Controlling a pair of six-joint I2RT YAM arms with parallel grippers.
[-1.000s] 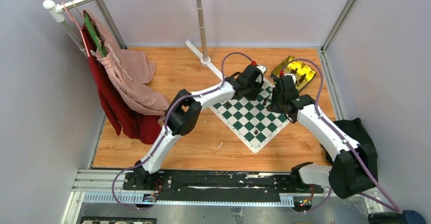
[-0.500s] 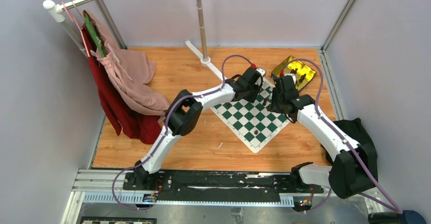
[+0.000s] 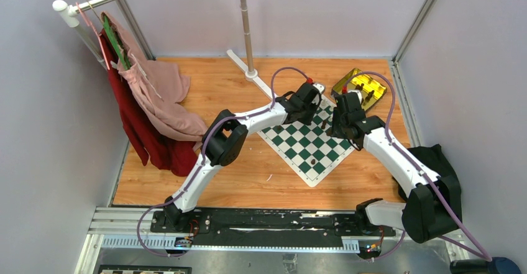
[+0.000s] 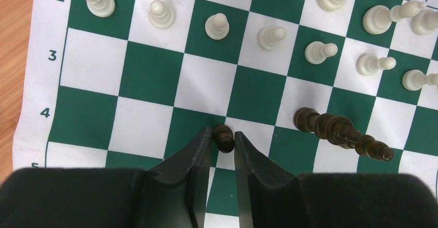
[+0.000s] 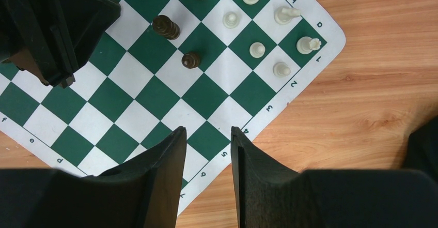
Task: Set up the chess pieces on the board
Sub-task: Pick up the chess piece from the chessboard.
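The table (image 3: pixel 248 174) is smooth wood with visible grain; the board (image 4: pixel 150 73) is a thin, smooth printed mat; the white pieces (image 4: pixel 217 25) and brown pieces (image 4: pixel 330 127) look like glossy plastic; the left gripper (image 4: pixel 221 133) has matt black fingers (image 4: pixel 196 161); the tin (image 3: pixel 366 87) is mirror-bright gold metal; the garments (image 3: pixel 161 100) are soft cloth.

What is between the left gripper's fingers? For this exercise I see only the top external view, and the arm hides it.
Observer: Nothing is gripped; the left gripper is open above a dark pawn standing on the board.
Operator: What stands near it?
Observer: A taller dark piece, close by but not touching.
Operator: And the right gripper?
Observer: The right gripper is open and empty, over the board's edge.
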